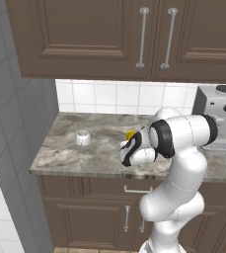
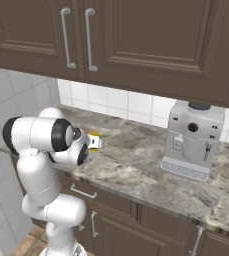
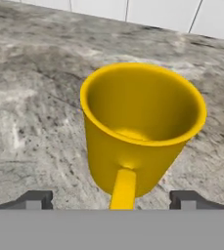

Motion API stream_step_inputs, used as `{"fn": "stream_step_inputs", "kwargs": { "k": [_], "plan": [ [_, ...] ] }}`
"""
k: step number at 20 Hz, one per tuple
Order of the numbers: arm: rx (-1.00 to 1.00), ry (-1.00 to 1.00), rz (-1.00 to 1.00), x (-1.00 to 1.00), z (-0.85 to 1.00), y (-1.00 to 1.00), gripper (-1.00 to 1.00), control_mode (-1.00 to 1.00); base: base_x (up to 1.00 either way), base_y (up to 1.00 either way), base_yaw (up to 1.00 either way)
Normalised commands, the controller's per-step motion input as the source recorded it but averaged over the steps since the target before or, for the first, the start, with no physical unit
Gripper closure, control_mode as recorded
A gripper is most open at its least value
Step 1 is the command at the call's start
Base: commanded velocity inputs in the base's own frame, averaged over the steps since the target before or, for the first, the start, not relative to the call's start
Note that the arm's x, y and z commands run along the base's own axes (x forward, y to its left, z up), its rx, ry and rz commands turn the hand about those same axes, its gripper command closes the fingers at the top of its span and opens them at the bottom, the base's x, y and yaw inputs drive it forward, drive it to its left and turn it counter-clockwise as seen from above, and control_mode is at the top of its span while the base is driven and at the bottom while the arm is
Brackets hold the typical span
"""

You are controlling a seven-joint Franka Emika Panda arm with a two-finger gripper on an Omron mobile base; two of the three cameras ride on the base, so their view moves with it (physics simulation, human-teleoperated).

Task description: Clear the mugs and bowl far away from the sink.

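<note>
Marbled grey counter (image 1: 99, 148) under brown wall cabinets (image 1: 104, 39) runs past an espresso machine (image 2: 193, 140). On it the white mug (image 1: 83, 137) stands alone to the left, and the yellow mug (image 3: 140, 127) stands upright well back from the front edge, its handle toward the gripper (image 3: 111, 199), whose fingers stand wide apart on either side, gripping nothing. Both mugs look placed; the bowl probably remains. The yellow mug is empty.

Even, diffuse light is seen throughout, with no hard shadows cast on the counter (image 1: 85, 153). A soft sheen is carried by the yellow mug (image 3: 140, 127), and its inside is shaded darker. The close hand view is rendered slightly soft and blurred.
</note>
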Motion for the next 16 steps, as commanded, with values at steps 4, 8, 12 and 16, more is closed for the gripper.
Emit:
{"fn": "stream_step_inputs", "kwargs": {
  "k": [4,8,12,16],
  "plan": [
    [0.05,0.0,0.0,-0.24,0.36,-0.07,-1.0,-1.0,0.0,0.0,0.0],
    [0.12,0.0,0.0,-0.52,0.54,-0.15,-1.0,-1.0,0.0,0.0,0.0],
    [0.14,0.02,0.0,-0.41,0.65,-0.16,-1.0,-1.0,0.0,0.0,0.0],
    [0.12,0.02,-0.03,-0.49,0.68,-0.24,-1.0,-1.0,0.0,0.0,0.0]
  ]
}}
